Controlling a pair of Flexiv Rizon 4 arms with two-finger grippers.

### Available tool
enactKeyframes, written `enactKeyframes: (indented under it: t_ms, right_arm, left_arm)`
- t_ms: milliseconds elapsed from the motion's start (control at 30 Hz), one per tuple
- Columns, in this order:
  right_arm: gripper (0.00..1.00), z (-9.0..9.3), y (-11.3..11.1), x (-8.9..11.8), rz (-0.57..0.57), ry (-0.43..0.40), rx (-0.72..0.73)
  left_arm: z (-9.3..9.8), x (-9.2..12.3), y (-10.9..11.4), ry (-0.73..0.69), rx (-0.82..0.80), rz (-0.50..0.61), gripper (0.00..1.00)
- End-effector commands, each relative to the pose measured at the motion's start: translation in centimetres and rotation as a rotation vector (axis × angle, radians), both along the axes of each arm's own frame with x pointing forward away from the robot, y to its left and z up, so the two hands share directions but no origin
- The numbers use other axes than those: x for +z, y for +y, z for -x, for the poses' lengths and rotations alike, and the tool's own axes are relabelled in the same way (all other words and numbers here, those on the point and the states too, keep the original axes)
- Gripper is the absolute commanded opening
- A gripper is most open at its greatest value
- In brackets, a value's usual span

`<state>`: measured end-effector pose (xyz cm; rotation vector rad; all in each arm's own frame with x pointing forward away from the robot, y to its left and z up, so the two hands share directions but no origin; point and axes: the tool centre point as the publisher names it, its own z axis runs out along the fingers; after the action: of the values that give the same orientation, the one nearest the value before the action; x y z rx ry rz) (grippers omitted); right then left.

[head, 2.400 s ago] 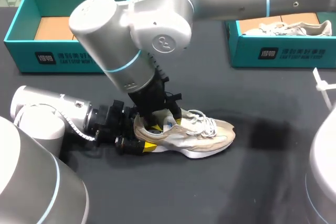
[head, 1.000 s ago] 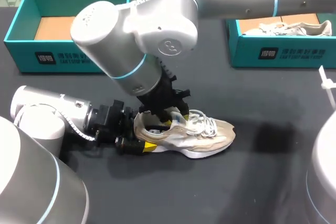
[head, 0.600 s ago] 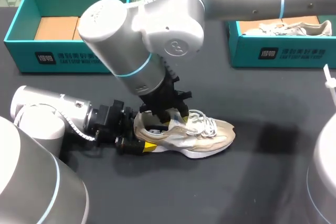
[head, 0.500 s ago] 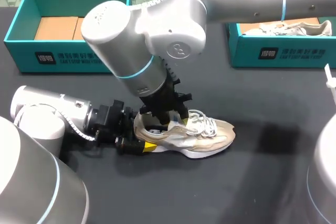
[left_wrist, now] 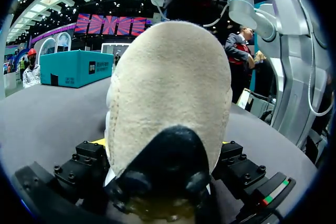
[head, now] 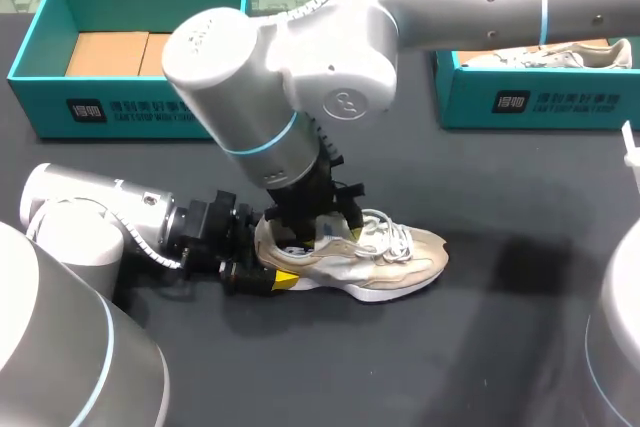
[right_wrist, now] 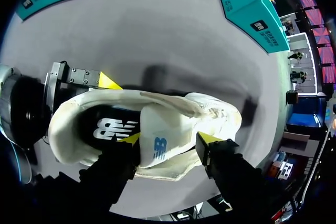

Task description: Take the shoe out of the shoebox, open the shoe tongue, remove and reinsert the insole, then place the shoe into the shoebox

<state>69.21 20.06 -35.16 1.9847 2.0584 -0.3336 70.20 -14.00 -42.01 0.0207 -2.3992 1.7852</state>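
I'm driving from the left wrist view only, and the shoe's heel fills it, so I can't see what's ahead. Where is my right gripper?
Observer: The right gripper is down over the opening of the shoe, open around the tongue, with one finger inside the opening.
Operator: Has anything been pulled out of it yet?
Observer: No. The dark insole lies inside the shoe, on the heel side of the tongue.
Operator: Where does it go afterwards?
Observer: An empty teal shoebox sits at the table's far left, apart from the shoe.
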Motion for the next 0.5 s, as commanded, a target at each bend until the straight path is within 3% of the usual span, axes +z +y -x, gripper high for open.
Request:
enactKeyframes:
  t_ms: [33, 333, 400, 433, 500]
  right_arm:
    - [0.53, 0.6, -0.1, 0.0, -0.02, -0.303, -0.804]
    - [0.31, 0.5, -0.9, 1.1, -0.005, -0.315, -0.81]
    - [0.14, 0.5, -1.0, 1.6, -0.004, -0.315, -0.808]
    - [0.0, 0.5, -1.1, 1.8, -0.007, -0.312, -0.803]
    - [0.0, 0.5, -1.5, 2.2, -0.033, -0.301, -0.789]
  left_arm:
    - [-0.2, -0.2, -0.2, 0.0, 0.001, -0.001, 0.0]
    - [-0.2, -0.2, -0.2, 0.0, 0.001, -0.001, 0.0]
    - [-0.2, -0.2, -0.2, 0.0, 0.001, -0.001, 0.0]
    - [-0.2, -0.2, -0.2, 0.0, 0.001, -0.001, 0.0]
    - [-0.2, -0.2, -0.2, 0.0, 0.001, -0.001, 0.0]
